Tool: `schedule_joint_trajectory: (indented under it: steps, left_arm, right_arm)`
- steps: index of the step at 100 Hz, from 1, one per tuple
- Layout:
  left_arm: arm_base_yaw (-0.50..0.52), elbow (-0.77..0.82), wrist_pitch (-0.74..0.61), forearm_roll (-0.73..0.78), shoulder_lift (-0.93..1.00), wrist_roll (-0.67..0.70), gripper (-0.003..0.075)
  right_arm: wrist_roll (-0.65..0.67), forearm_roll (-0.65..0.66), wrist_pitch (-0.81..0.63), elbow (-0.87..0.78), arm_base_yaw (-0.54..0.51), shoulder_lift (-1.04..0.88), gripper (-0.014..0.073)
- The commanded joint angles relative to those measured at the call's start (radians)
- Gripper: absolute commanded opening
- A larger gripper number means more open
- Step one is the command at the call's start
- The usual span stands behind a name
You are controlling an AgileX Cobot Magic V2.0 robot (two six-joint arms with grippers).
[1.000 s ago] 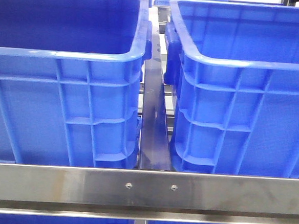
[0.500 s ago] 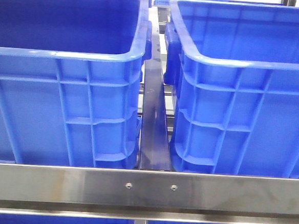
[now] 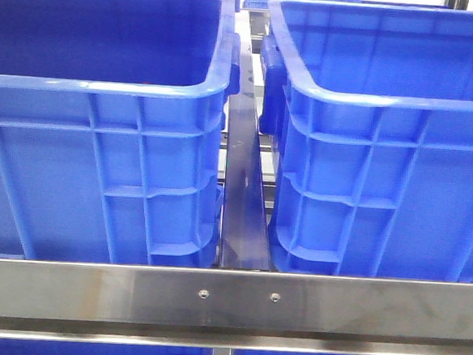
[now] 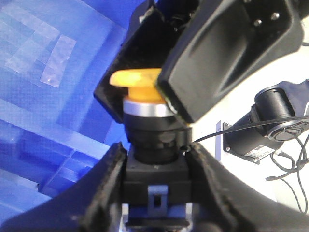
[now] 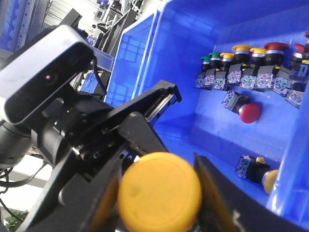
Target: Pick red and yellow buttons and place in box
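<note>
Item: yellow button (image 4: 137,84), held in the air beside the blue crate (image 5: 193,72). My left gripper (image 4: 154,162) is clamped on its black body. My right gripper (image 5: 157,166) flanks the cap; I cannot tell whether it grips. The red button (image 5: 250,112) lies on the crate floor.

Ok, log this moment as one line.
left gripper: jaws shut on yellow button | right gripper: jaws flank its cap, grip unclear | red button: loose in blue crate
</note>
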State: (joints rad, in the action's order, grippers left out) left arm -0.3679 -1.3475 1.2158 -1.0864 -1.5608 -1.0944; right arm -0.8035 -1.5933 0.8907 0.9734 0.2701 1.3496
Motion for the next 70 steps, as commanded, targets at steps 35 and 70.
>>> schedule_joint_trajectory:
  steps: [35, 70]
  left_arm:
    - [-0.009, -0.029, 0.012, -0.084, 0.037, 0.0, 0.0694]
    - [-0.009, -0.029, 0.024, -0.084, 0.037, 0.0, 0.0635]
  right_arm:
    - [-0.011, -0.073, 0.039, 0.035, 0.001, -0.025, 0.0294]
    - [-0.013, -0.024, 0.107, 0.035, -0.165, -0.025, 0.0294]
